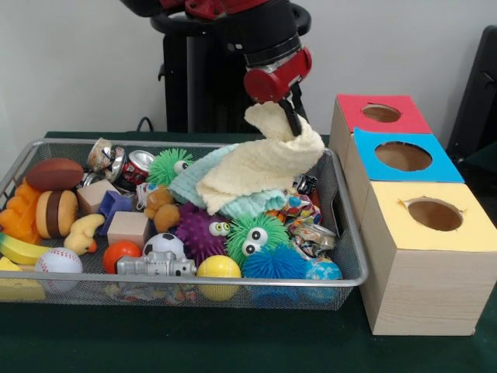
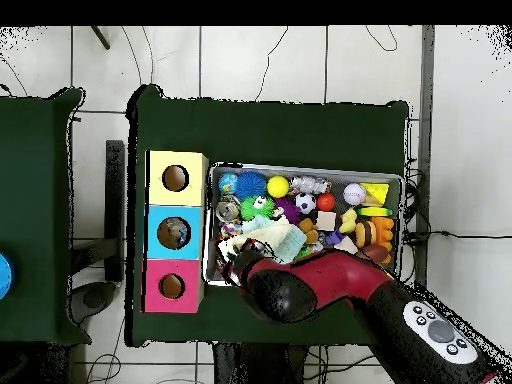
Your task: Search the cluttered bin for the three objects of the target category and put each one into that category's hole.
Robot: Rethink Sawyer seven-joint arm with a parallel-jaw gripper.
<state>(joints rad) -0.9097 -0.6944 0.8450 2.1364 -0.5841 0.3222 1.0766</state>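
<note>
My gripper (image 1: 292,116) is shut on the top edge of a pale yellow cloth (image 1: 264,162). The cloth hangs from the gripper, and its lower end still rests on the toys in the right half of the wire mesh bin (image 1: 351,233). The red-topped hole (image 1: 380,113) is to the right of the gripper, on the farthest box. In the overhead view the arm covers the gripper. There the cloth (image 2: 281,240) shows at the bin's (image 2: 402,182) left end, close to the blue-topped hole.
A teal cloth (image 1: 192,180) lies under the yellow one. Around it are spiky balls (image 1: 255,237), a yellow ball (image 1: 218,268), a baseball (image 1: 58,260), cans (image 1: 138,165), wooden blocks (image 1: 129,228) and a toy burger (image 1: 56,213). The blue-topped hole (image 1: 403,156) and the yellow-topped hole (image 1: 435,214) are nearer.
</note>
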